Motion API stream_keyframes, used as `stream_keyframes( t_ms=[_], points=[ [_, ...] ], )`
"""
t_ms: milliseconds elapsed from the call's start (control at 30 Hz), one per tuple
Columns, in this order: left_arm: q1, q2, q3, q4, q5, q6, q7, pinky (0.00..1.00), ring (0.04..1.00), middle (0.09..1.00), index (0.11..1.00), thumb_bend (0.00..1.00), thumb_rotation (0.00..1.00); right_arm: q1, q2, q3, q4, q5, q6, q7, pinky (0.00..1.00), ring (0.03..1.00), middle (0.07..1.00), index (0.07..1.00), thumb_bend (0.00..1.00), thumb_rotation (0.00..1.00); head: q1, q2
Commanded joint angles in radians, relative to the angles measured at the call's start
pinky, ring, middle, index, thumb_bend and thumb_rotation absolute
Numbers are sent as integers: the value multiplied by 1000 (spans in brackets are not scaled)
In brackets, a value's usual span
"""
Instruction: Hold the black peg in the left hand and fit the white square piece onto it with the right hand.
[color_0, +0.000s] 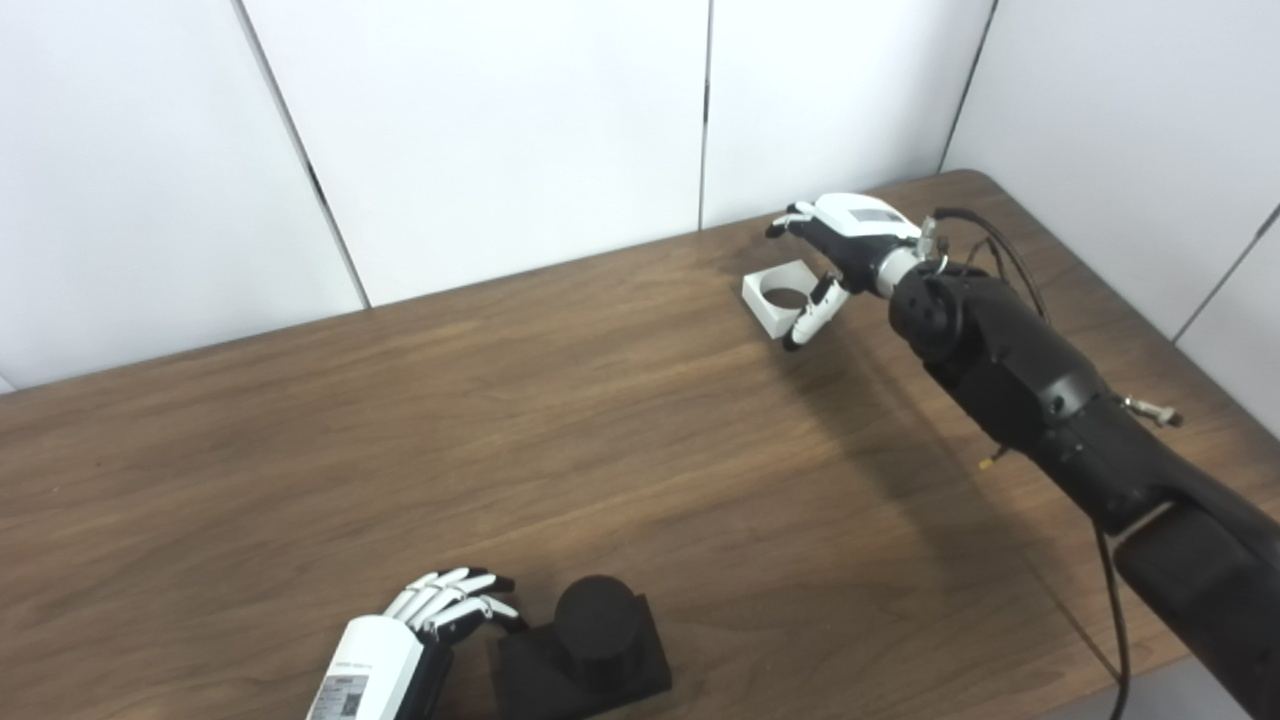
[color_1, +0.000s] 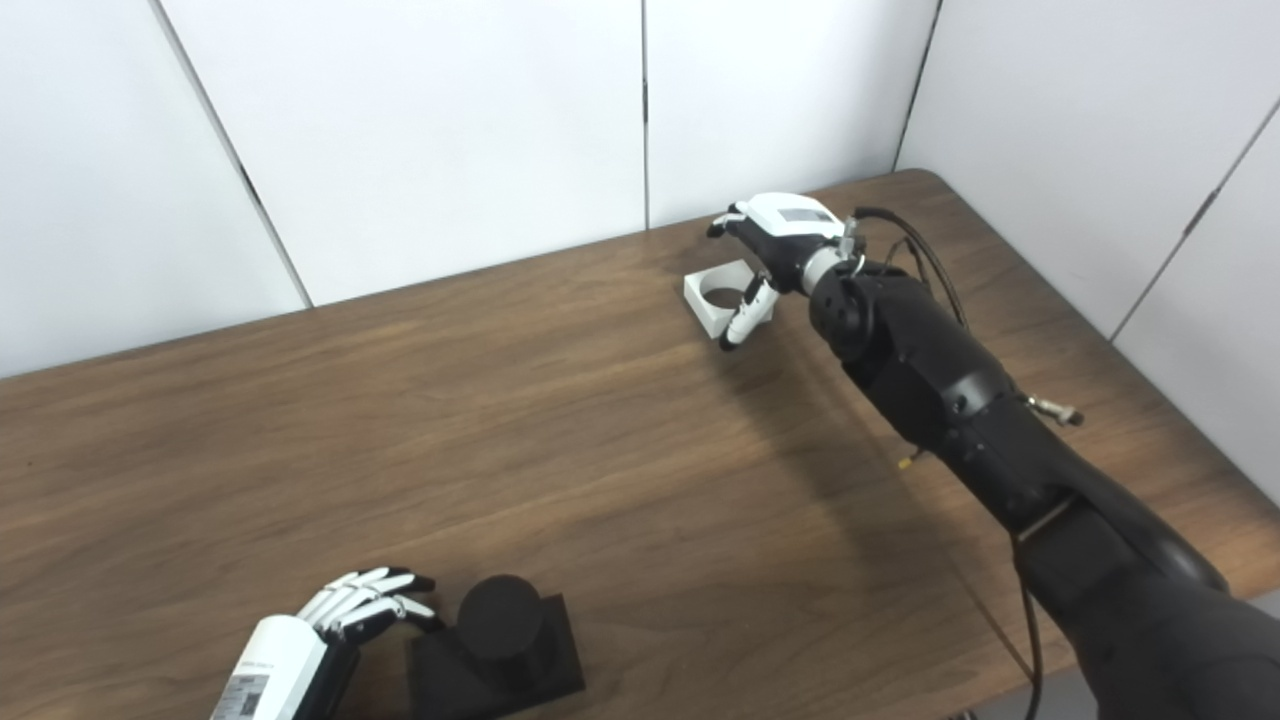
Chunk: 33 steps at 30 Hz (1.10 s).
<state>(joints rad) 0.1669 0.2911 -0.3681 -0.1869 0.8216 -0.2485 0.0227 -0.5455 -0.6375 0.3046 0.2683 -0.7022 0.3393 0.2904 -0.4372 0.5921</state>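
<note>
Peg in left fingers, held by its base.

The tabletop is brown wood-grain, smooth with a soft sheen, and the wall panels behind it are plain matt white. Near the front, the black peg looks dull, matt plastic, while the white square piece at the far right looks like smooth matt white plastic. Both the left hand and right hand wear glossy white shells over black parts, and the right arm is matt black casing.
</note>
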Motion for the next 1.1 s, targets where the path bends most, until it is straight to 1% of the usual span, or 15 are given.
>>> stream_keyframes(
  t_ms=[0,133,267,333,500,700,1067],
  points=[
    [32,38,19,44,23,14,-2,844,832,776,486,520,49,-73,-33,0,-2,-26,-37,-6,995,1000,975,858,911,249,1,3],
    [33,39,20,37,27,16,-6,849,834,779,486,520,49,-89,-36,17,9,-47,-31,4,975,1000,956,791,906,257,8,13],
    [35,38,21,26,26,22,-16,859,834,776,486,520,50,-88,-33,19,-2,-55,-31,11,958,989,923,714,907,216,14,18],
    [37,37,22,23,26,24,-18,859,834,776,487,520,50,-85,-34,24,-6,-62,-34,13,950,980,913,700,896,209,15,20],
    [37,35,23,16,24,23,-21,860,832,775,486,520,49,-80,-31,20,2,-67,-46,-2,947,972,901,708,891,220,20,23],
    [36,31,26,12,19,22,-22,849,825,771,486,520,48,-72,-32,19,4,-77,-61,-9,930,950,882,678,892,213,23,24],
    [39,22,32,-4,18,33,-31,843,821,768,486,520,48,-72,-40,31,14,-95,-69,11,940,955,893,726,891,206,34,27]
  ],
)
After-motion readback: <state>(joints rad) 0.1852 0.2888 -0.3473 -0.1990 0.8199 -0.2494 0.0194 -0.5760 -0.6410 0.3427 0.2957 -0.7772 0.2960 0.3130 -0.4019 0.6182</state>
